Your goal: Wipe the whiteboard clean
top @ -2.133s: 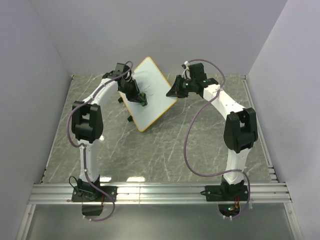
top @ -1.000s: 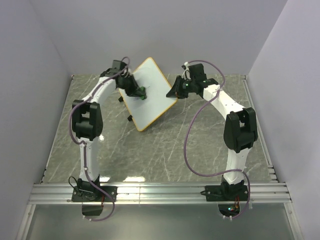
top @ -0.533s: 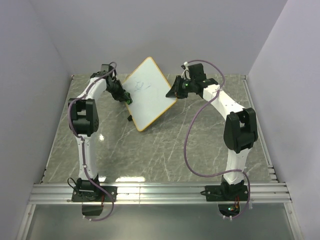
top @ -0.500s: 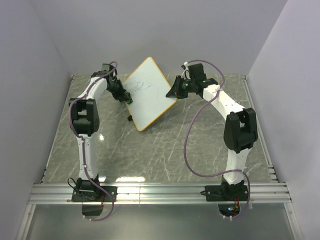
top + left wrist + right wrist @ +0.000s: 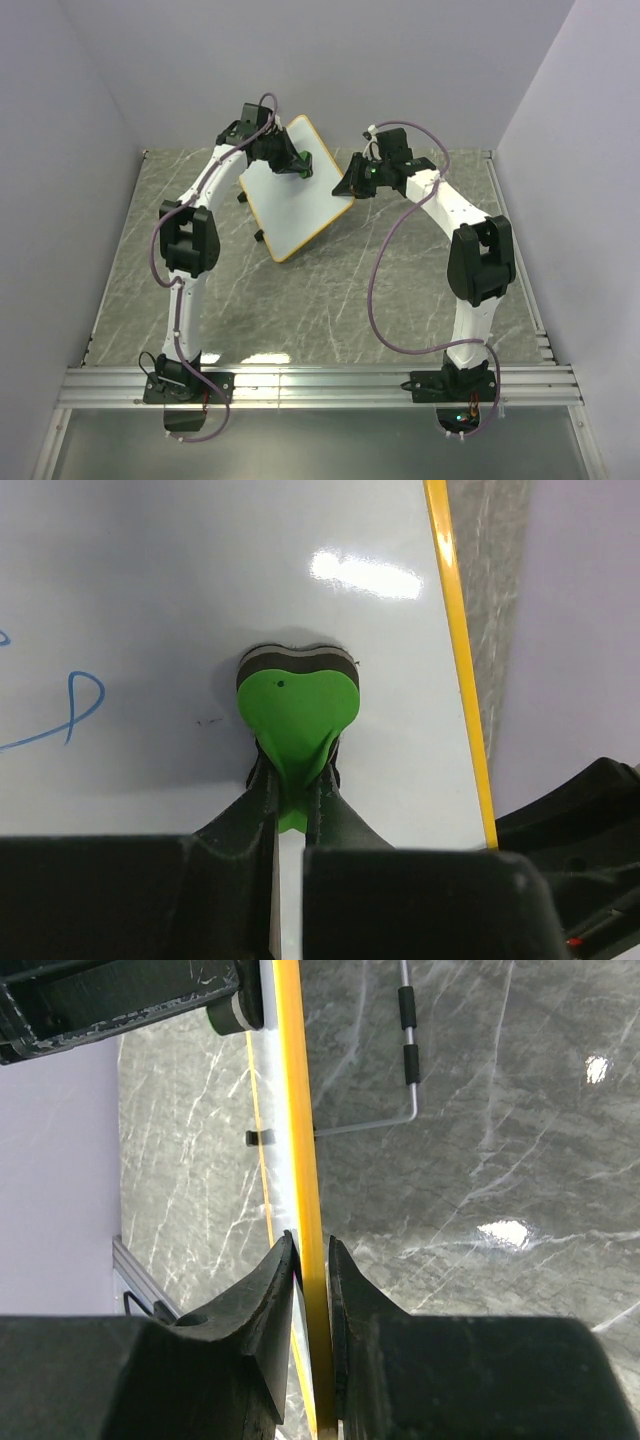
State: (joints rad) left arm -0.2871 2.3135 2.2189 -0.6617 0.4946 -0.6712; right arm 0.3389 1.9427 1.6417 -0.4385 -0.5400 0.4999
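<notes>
The left hand (image 5: 292,785) pinched a green eraser (image 5: 298,705) against the whiteboard (image 5: 150,590). The right hand (image 5: 311,1260) clamped its rim. Its blue scribble (image 5: 78,705) was illegible.

The whiteboard (image 5: 296,1110) is seen edge-on, its orange-yellow rim pinched between the two black fingers (image 5: 262,1305) at the bottom of the view. A thin bent metal rod (image 5: 411,1085) with two black sleeves is seen to its right, over the grey marbled tabletop (image 5: 500,1160).
</notes>
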